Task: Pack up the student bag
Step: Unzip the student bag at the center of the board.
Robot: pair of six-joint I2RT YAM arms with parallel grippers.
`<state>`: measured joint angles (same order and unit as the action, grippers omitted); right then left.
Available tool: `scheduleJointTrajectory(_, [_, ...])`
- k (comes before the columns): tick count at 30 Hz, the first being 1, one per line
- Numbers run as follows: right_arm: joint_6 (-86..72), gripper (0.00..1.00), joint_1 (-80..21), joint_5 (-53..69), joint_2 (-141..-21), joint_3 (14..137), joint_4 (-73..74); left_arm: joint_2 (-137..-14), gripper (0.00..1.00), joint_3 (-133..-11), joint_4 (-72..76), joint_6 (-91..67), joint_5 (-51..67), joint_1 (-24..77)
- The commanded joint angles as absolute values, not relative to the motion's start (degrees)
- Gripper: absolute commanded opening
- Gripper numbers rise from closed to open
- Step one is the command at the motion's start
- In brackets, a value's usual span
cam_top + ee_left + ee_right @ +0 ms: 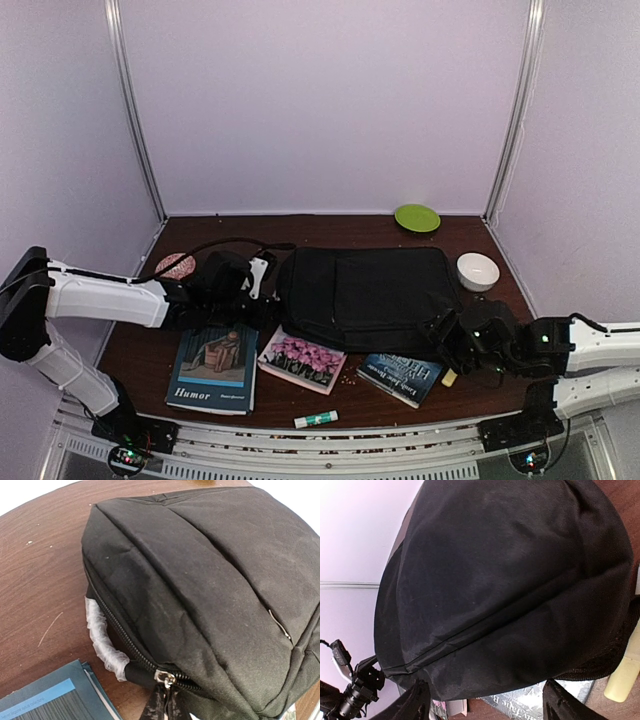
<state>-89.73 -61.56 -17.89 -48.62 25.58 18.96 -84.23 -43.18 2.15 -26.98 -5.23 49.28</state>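
Note:
The student bag (365, 290), a large black backpack, lies flat in the middle of the table. Its zipper runs along the left end beside a handle (102, 640) wrapped in pale plastic. My left gripper (167, 702) sits at the bag's near left corner (268, 308) and is shut on the metal zipper pull (165, 678). My right gripper (487, 705) stands open at the bag's near right corner (447, 335). Its two fingers are spread wide, below the black fabric, with nothing held between them.
Three books lie in front of the bag: a teal one (213, 365), a pink flowered one (302, 358) and a dark blue one (402, 377). A glue stick (316, 419) and a long yellowish stick (449, 378) lie near the front edge. A white bowl (477, 271), a green plate (417, 217) and a round coaster (175, 266) sit at the back.

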Motion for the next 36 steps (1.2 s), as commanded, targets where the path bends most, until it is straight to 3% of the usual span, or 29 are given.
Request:
scheduleJointTrajectory(1, [-95.78, 0.76, -61.14, -20.45, -50.28, 24.39, 16.48, -83.33, 0.0, -43.34, 6.39, -27.17, -6.0, 50.65])
scheduleJointTrajectory(5, [-95.69, 0.72, -59.68, -18.72, -54.27, 23.11, 10.27, -83.06, 0.0, -43.33, 6.41, -26.95, -5.89, 51.33])
scheduleJointTrajectory(8, [-93.42, 0.63, -57.81, -16.17, -57.5, 23.51, 4.17, -82.92, 0.0, -43.33, 6.26, -26.57, -5.91, 51.88])
scheduleJointTrajectory(14, [-80.69, 0.32, -52.06, -11.2, -62.08, 31.23, 1.82, -81.63, 0.0, -42.56, 7.03, -25.66, -6.15, 52.7])
scheduleJointTrajectory(20, [-63.82, 0.0, -47.61, -8.18, -65.84, 45.04, 9.03, -78.33, 0.0, -39.92, 10.14, -25.12, -7.62, 53.25])
scheduleJointTrajectory(29, [-44.17, 0.0, -41.11, -0.2, -76.58, 67.08, 14.39, -73.7, 0.0, -41.15, 10.82, -21.52, -10.91, 53.79])
scheduleJointTrajectory(36, [-35.29, 0.0, -37.0, 5.25, -91.89, 83.82, 19.4, -77.17, 0.0, -47.43, 8.55, -19.89, -11.35, 53.92])
